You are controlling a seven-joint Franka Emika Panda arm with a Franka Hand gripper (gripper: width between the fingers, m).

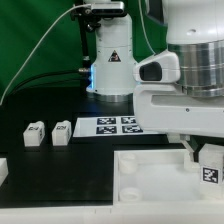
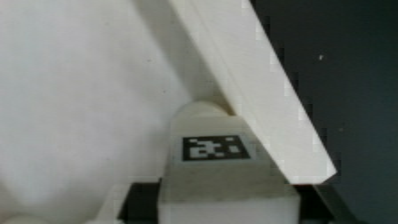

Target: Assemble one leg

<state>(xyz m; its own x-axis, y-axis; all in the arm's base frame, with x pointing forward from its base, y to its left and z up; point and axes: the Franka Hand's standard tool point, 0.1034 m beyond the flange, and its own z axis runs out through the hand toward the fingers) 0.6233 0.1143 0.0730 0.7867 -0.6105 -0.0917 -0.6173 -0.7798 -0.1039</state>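
My gripper (image 1: 204, 153) is shut on a leg (image 1: 210, 168), a small white post with a black-and-white tag. It holds the leg upright over the corner of the large white tray (image 1: 150, 180) on the exterior view's right. In the wrist view the leg (image 2: 214, 150) sits between my dark fingers (image 2: 146, 200), tag showing, close to the tray's raised rim (image 2: 249, 80) near a rounded corner. Whether the leg touches the tray cannot be told. Two more legs (image 1: 35, 132) (image 1: 62, 131) stand on the black table at the exterior view's left.
The marker board (image 1: 118, 125) lies behind the tray. A white tagged pillar (image 1: 112, 60) stands at the back with cables. A white part (image 1: 3, 170) shows at the left edge. Black table (image 2: 347, 60) lies beyond the tray's rim.
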